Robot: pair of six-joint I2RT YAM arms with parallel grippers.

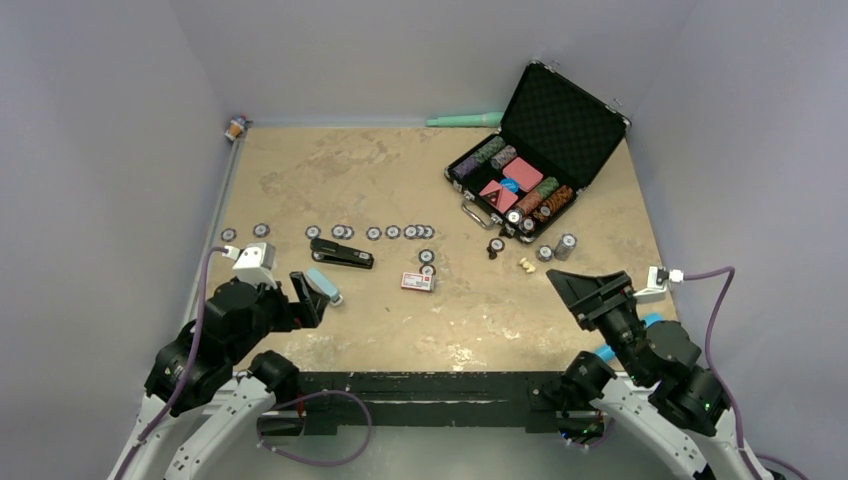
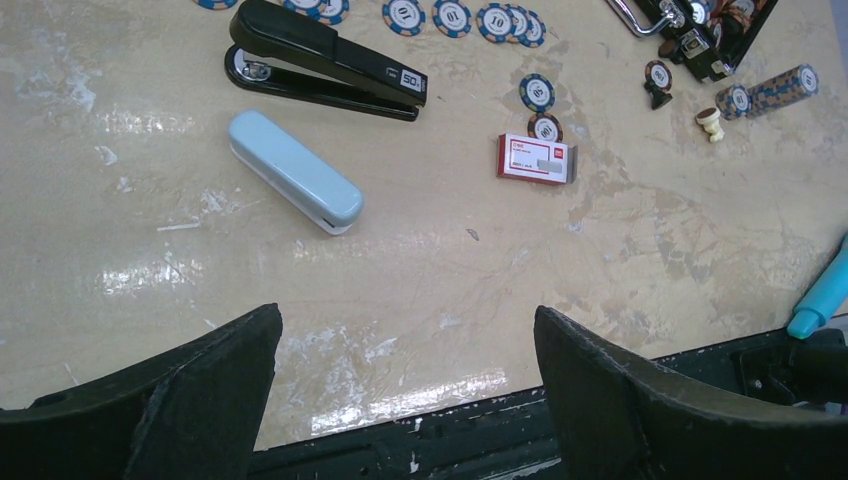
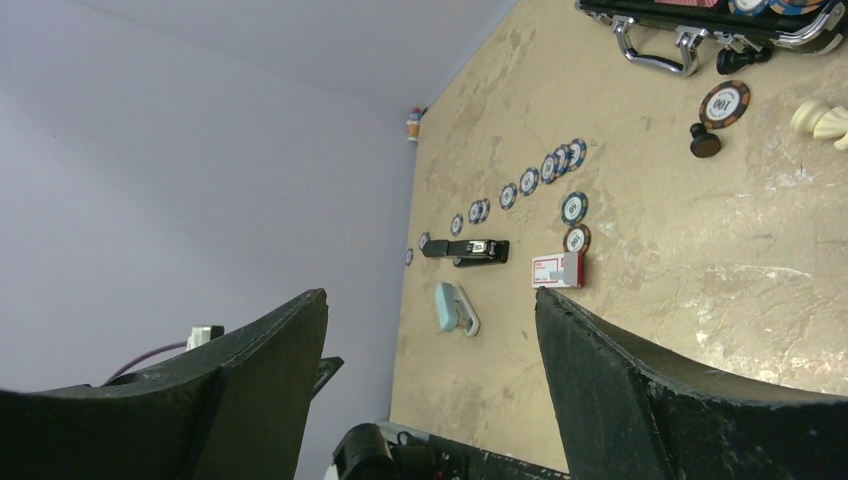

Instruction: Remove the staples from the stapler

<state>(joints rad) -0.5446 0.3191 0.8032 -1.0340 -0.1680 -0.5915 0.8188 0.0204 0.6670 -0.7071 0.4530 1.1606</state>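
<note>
1. Two arms sit low at the near edge. Left gripper (image 2: 405, 318): fingers spread wide, nothing between them, hanging over bare table short of the stapler.
2. Stapler (image 2: 325, 60): lies shut on its base, left of centre, just beyond a light-blue block (image 2: 295, 172). Nothing touches either.
3. Staples: no loose strip shows on the table, so presumably they are inside. Task judged not begun; opening and emptying are all left.
4. Centre: red-and-white box (image 2: 537, 158) beside two chips (image 2: 540, 110).
5. Far right: open black case (image 1: 560, 120), stocked with chips. Right gripper (image 3: 430, 300): fingers wide apart, empty, well apart from the stapler.
6. Tabletop (image 1: 330, 170): tan, mottled, scuffed, with glare patches. Pale grey walls stand on three sides.
</note>
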